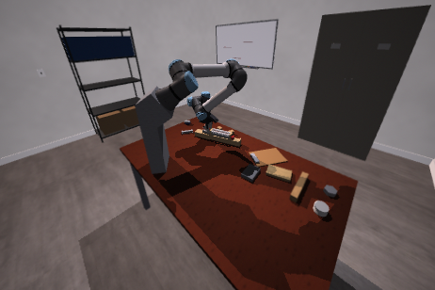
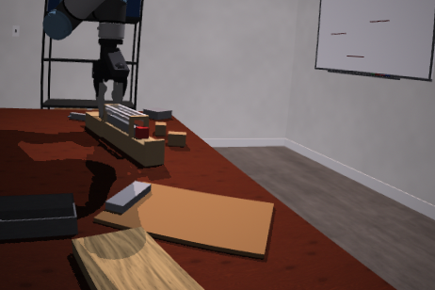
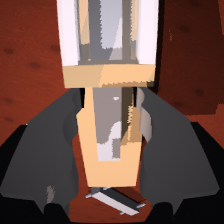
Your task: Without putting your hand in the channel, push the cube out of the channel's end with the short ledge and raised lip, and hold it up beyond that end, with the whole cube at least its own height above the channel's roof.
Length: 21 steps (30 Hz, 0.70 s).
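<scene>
The gripper [image 2: 107,94] hangs fingers-down over the back end of the wooden channel [image 2: 123,141]. Its fingers stand only narrowly apart, flanking the trough without clamping anything. Between them, in the wrist view, lies a grey strip [image 3: 107,117] along the open trough; it may be a pusher, though I cannot tell for sure. Beyond the fingers the slatted roof [image 2: 121,112] covers the middle of the channel. Past that, at the end away from the gripper, the red cube [image 2: 141,132] sits under the roof's edge, just short of the ledge and raised lip.

To do this step well, the fingers should probably close squarely on the strip outside the roof and drive it straight along the trough. The push should stay slow, so the cube climbs the lip rather than jamming.
</scene>
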### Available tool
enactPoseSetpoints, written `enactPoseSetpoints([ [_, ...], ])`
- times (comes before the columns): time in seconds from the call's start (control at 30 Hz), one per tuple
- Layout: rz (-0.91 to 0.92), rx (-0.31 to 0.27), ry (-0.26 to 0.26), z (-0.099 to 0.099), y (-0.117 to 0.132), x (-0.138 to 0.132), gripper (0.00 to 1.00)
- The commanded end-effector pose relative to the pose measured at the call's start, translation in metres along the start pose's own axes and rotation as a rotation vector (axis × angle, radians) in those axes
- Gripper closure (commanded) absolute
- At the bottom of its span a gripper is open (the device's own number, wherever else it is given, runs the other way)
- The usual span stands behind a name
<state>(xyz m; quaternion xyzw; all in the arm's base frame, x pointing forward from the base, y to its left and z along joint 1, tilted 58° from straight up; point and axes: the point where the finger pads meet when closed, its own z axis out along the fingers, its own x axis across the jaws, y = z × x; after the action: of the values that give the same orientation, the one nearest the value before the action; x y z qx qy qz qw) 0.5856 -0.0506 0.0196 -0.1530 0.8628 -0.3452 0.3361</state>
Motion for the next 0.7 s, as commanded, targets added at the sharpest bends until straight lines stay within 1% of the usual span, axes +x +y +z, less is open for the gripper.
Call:
enactPoseSetpoints([
  [0.0, 0.0, 0.0, 0.001, -0.001, -0.001, 0.001, 0.78],
  [0.33, -0.001, -0.001, 0.0, -0.005, 0.0, 0.0, 0.78],
  [0.43, -0.001, -0.001, 0.0, -0.017, 0.0, 0.0, 0.78],
  [0.6, -0.002, -0.001, 0.0, -0.05, 0.0, 0.001, 0.78],
  [0.67, -0.002, -0.001, 0.0, -0.06, 0.0, 0.001, 0.78],
])
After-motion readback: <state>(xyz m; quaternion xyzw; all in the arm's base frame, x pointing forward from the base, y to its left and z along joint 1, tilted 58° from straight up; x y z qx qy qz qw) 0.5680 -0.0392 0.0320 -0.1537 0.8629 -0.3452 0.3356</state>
